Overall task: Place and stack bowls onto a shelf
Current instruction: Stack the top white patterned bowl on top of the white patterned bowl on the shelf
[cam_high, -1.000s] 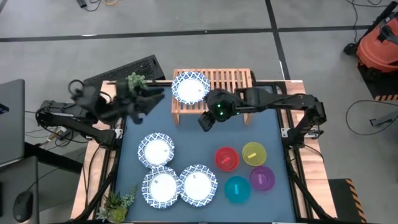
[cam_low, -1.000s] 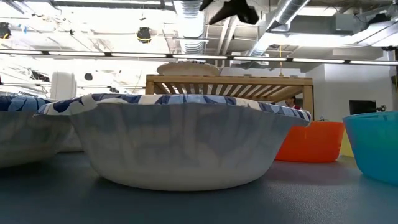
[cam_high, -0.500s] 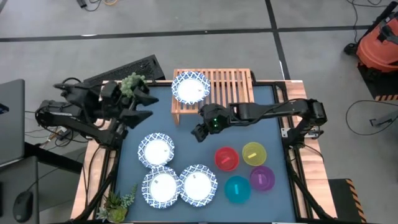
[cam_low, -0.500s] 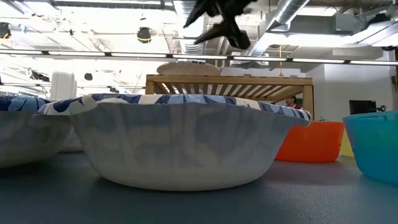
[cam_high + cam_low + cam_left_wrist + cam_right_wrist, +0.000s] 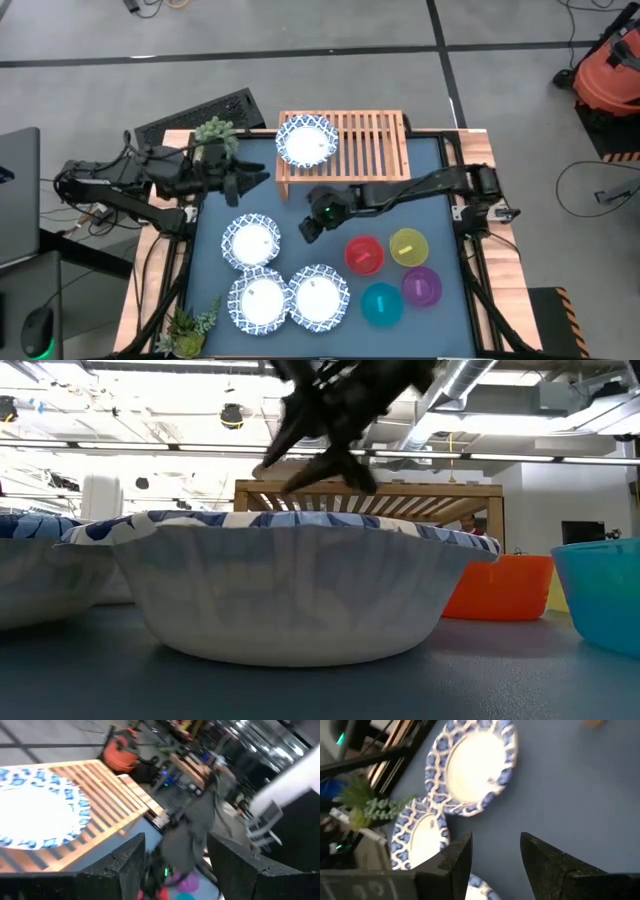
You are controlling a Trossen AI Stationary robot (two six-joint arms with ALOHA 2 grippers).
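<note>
Right gripper (image 5: 308, 228) has swung off the shelf (image 5: 365, 145) and down over the worktop (image 5: 420, 180) in the last second; it now hangs mid-table, just right of the upper blue-rimmed bowl (image 5: 251, 241). Jaws stand partly apart, nothing between them (right wrist view shows bare blue worktop in the gap).

Left gripper (image 5: 248, 178) has moved too: it now points right, between the shelf's left end and that same bowl. Jaws half open, empty.

Task state: one patterned bowl (image 5: 307, 140) sits on the left end of the shelf. Left on the worktop:
- three blue-rimmed bowls, one upper left and two near (image 5: 262, 301) (image 5: 319, 297)
- red (image 5: 364, 254), yellow (image 5: 408, 246), purple (image 5: 421, 286) and teal (image 5: 381, 303) bowls in a cluster on the right

My read: placement one is done and the right arm is heading for the next patterned bowl, so we're early in the job.

Hard to make out:
- Low view is almost filled by one near patterned bowl (image 5: 290, 590); the shelf shows only as a strip behind it, and the arm above is blurred, so the jaws can't be read there.
- Left wrist view is smeared; the right arm is just a dark shape.
- Right wrist view cuts off the third bowl at the frame edge.
- Height of the right gripper above the worktop: cannot tell from overhead.
</note>
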